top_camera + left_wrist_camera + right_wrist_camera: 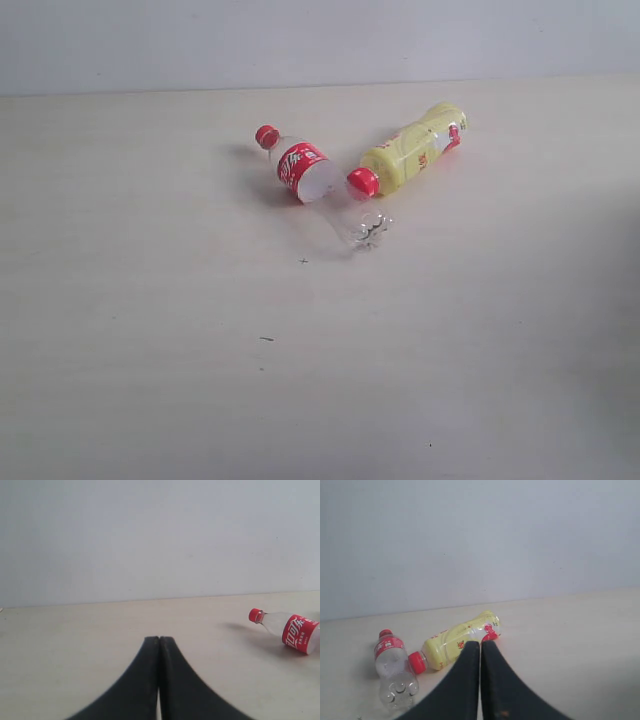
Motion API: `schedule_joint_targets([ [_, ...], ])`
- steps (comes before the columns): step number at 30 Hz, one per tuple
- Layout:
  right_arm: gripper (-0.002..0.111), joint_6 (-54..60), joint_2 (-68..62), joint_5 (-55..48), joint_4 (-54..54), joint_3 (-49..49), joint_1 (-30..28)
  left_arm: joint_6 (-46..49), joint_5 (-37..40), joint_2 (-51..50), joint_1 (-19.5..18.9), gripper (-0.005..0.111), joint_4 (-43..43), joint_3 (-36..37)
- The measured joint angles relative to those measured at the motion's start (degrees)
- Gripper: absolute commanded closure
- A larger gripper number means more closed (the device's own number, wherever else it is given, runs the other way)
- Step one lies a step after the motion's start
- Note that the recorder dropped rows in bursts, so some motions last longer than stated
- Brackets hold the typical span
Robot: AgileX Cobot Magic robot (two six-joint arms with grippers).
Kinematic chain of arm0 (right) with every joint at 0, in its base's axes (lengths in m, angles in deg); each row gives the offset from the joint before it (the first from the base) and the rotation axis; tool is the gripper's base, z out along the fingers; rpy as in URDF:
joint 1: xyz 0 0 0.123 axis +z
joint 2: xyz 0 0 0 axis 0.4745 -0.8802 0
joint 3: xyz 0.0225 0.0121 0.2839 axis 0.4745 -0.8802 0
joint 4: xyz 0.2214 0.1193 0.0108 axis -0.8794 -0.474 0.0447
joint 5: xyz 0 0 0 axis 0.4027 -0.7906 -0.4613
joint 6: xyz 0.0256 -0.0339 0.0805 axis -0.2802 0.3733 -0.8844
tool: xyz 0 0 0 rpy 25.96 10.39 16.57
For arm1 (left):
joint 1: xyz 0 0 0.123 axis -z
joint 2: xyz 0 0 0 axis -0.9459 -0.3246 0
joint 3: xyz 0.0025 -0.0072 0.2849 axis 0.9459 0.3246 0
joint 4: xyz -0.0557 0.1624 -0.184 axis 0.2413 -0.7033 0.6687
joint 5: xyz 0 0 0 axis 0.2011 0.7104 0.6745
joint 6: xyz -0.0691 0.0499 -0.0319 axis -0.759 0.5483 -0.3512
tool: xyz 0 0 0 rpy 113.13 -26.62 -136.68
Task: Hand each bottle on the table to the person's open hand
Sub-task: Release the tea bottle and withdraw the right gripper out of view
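On the pale beige table point(200, 350) 2 small plastic bottles lie on their sides: a clear bottle with red label and cap point(318, 185) and, just beside it, a yellow bottle with red cap point(410, 155). The black left gripper point(159, 640) and right gripper point(480, 643) are clenched, empty.

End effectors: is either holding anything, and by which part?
Nothing is held. The left end effector and right end effector are shut, empty; the clear bottle and yellow bottle lie on the table.
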Motion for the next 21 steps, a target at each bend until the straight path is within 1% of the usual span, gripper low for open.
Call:
schedule_joint_targets([
  [4,0.107,-0.12,2.76,0.62,-1.01,-2.81,0.0,0.0,0.0,0.0,0.0,0.107,0.0,0.0],
  [21,0.107,-0.53,2.97,0.48,-3.2,-2.77,0.0,0.0,0.0,0.0,0.0,0.107,0.0,0.0],
])
